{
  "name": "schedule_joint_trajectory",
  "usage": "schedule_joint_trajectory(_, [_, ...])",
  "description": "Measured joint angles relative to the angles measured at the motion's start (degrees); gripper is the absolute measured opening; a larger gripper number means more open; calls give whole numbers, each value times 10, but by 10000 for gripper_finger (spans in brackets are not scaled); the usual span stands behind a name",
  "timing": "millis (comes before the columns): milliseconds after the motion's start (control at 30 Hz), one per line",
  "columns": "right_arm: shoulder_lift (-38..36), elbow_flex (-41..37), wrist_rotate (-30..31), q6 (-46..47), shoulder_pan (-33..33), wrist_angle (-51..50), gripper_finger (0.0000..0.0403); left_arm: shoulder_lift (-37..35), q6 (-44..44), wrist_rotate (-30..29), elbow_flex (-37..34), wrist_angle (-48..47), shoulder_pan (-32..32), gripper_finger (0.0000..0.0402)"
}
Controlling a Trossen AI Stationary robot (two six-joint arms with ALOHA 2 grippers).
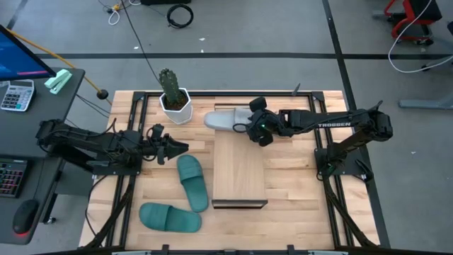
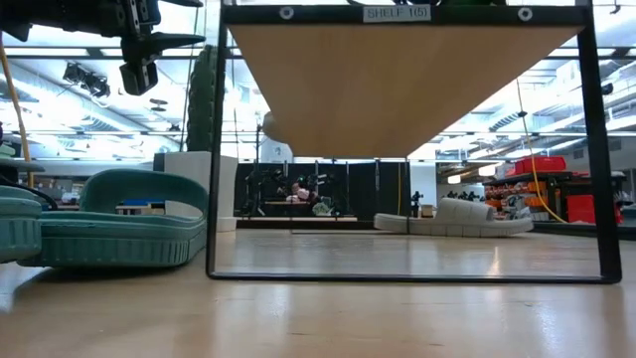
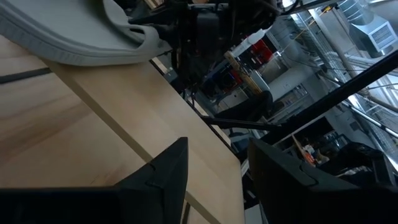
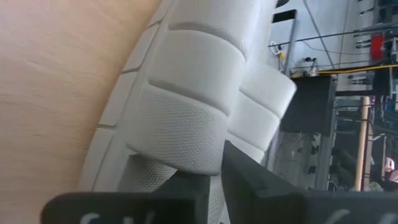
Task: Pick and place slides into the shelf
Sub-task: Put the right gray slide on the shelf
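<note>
A light grey slide (image 1: 225, 119) lies on top of the shelf (image 1: 239, 170) at its far end; another shows through the shelf's frame (image 2: 457, 217). My right gripper (image 1: 249, 127) is shut on the upper one's strap. Two teal slides (image 1: 192, 183) (image 1: 170, 217) rest sole-down on the table left of the shelf, and one shows close up (image 2: 119, 234). My left gripper (image 1: 177, 149) hangs open above the table, left of the shelf, with nothing between its fingers (image 3: 214, 186). My right gripper pinches the edge of the grey slide's wide strap (image 4: 199, 155) between its two fingers (image 4: 249, 177). It comes slanting down from the table's right side. The slide's sole lies on top of the shelf, strap up.
A cactus in a white pot (image 1: 173, 99) stands at the far edge, left of the grey slide. The shelf's dark frame (image 2: 212, 149) stands upright near the teal slides. Bare wood lies right of the shelf (image 1: 290, 177).
</note>
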Motion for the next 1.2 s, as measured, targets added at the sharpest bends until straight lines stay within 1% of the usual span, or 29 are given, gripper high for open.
schedule_joint_trajectory(300, [1, 15, 1, 0, 0, -18, 83, 0, 0, 2, 0, 0, 0, 172])
schedule_joint_trajectory(467, [1, 17, 13, 0, 0, -18, 106, 0, 4, 2, 0, 0, 0, 172])
schedule_joint_trajectory(700, [1, 18, 24, 6, -2, -26, 121, 0, 5, 2, 0, 0, 0, 172])
schedule_joint_trajectory(900, [1, 18, 16, 38, 0, -52, 133, 0, 5, 2, 0, 0, 0, 172])
schedule_joint_trajectory(1200, [-5, 24, 25, 37, 0, -62, 172, 0, 6, 2, 0, -1, 0, 172])
